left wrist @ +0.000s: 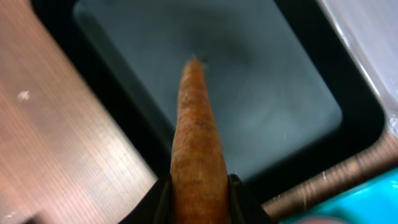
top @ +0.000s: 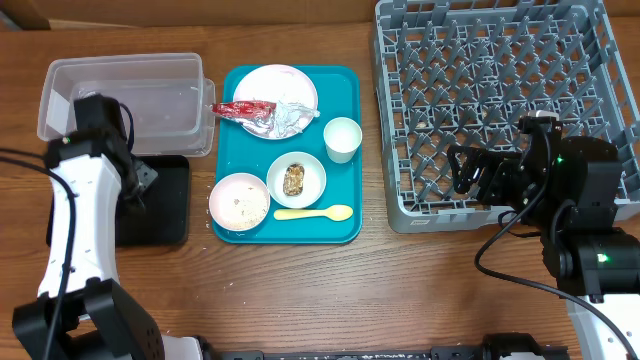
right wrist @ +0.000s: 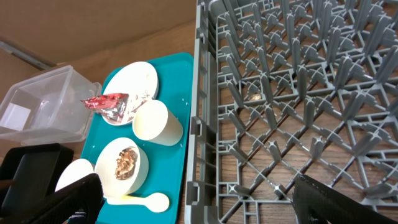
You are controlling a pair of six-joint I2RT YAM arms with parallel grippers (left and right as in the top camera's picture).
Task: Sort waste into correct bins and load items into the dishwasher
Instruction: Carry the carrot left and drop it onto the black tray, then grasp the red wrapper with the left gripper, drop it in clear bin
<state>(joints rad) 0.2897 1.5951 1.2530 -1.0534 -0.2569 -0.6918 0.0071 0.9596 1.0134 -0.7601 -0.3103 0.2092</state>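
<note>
Presently the left gripper [left wrist: 199,190] pinches the orange-brown sausage [left wrist: 196,134] by one end over the shallow black rectangular tray [left wrist: 261,93] at left, apparently to drop it as food waste. The right gripper [right wrist: 196,186] hangs wide open, empty, above the grey lattice dish rack [right wrist: 298,93].

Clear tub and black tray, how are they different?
The clear tub is see-through with tall walls; the black tray is dark and shallower. The clear tub sits farther back, the black tray nearer. The sausage hangs over the black tray, not the clear tub. Both are rectangles.
</note>
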